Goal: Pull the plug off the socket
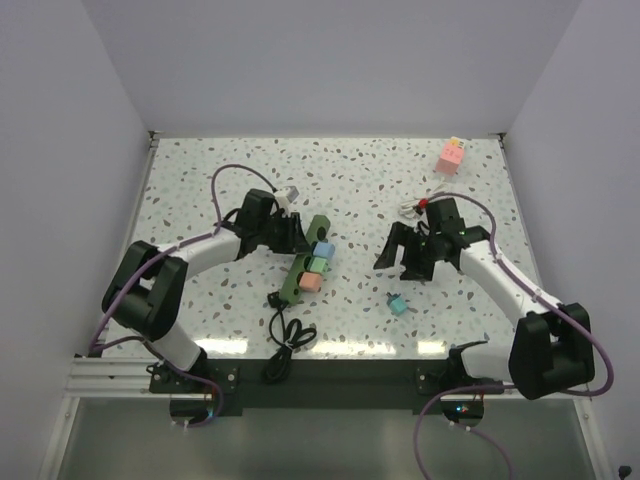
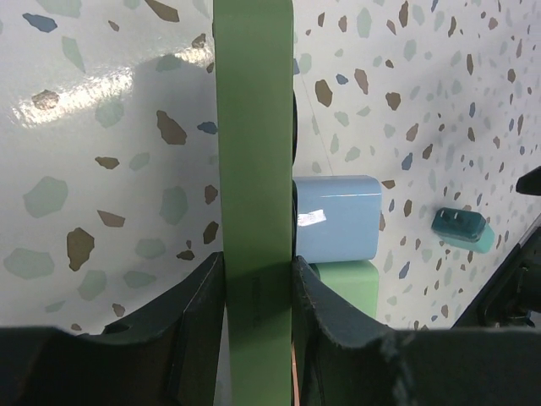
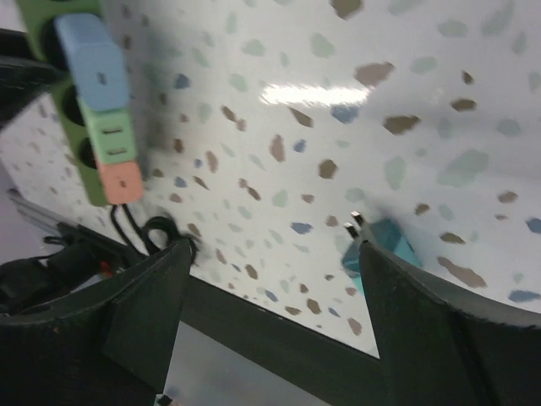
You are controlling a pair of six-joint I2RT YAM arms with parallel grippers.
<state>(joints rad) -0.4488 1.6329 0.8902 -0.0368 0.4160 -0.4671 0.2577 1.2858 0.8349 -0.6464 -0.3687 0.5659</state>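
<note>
A: socket pose?
B: Dark-green socket bar (image 2: 254, 127) tipped on its side, pinched across its width by left gripper (image 2: 258, 283). Blue plug (image 2: 336, 216), green plug (image 2: 347, 286) and pink plug (image 1: 310, 283) seated in a row beside the fingertips.
A: teal plug (image 1: 398, 305)?
B: Loose, unplugged, just beside right gripper (image 3: 272, 245), whose fingers are spread.

I count — socket (image 1: 296, 275): 1, just left of centre toward 9 o'clock | plugs seated in it: 3 (blue plug (image 1: 323, 249), green plug (image 1: 317, 265), salmon plug (image 1: 309, 283)) | loose teal plug (image 1: 398, 305): 1, toward 5 o'clock | pink block (image 1: 452, 155): 1, far corner at 1 o'clock | black cord (image 1: 288, 336): 1, coiled at 6 o'clock
</note>
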